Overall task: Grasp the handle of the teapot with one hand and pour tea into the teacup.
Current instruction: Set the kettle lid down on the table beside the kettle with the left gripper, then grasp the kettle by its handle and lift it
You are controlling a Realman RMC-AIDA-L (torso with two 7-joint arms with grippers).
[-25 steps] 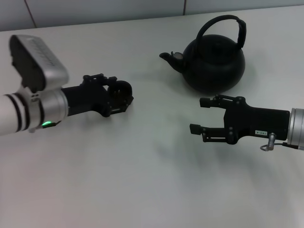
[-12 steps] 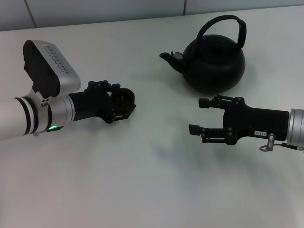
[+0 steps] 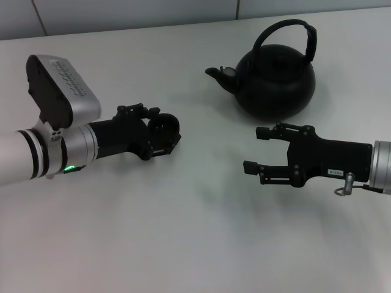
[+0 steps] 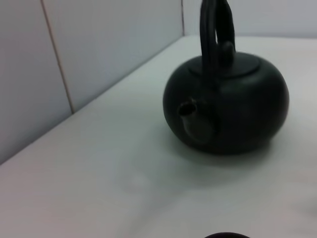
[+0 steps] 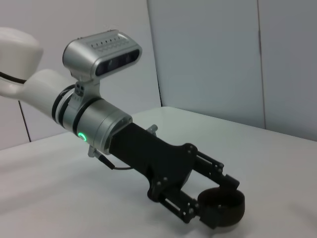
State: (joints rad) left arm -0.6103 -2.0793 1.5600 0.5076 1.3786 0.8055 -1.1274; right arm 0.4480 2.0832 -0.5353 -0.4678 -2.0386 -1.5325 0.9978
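The matte black teapot point(image 3: 275, 76) stands at the far right of the white table, spout to the left, its arched handle point(image 3: 287, 25) upright over it. It also shows in the left wrist view point(image 4: 228, 106), with the handle point(image 4: 214, 34) edge-on. My left gripper point(image 3: 164, 131) is shut on the small black teacup point(image 3: 164, 124) and holds it left of the teapot, well apart from the spout. In the right wrist view my left gripper point(image 5: 215, 198) holds the teacup point(image 5: 221, 207). My right gripper point(image 3: 255, 148) is open and empty, in front of the teapot.
The white table point(image 3: 183, 232) ends at a grey tiled wall point(image 3: 122, 12) along the back, close behind the teapot.
My left gripper has moved right toward the teapot with the teacup and turned a little. The right gripper and the teapot have not moved.
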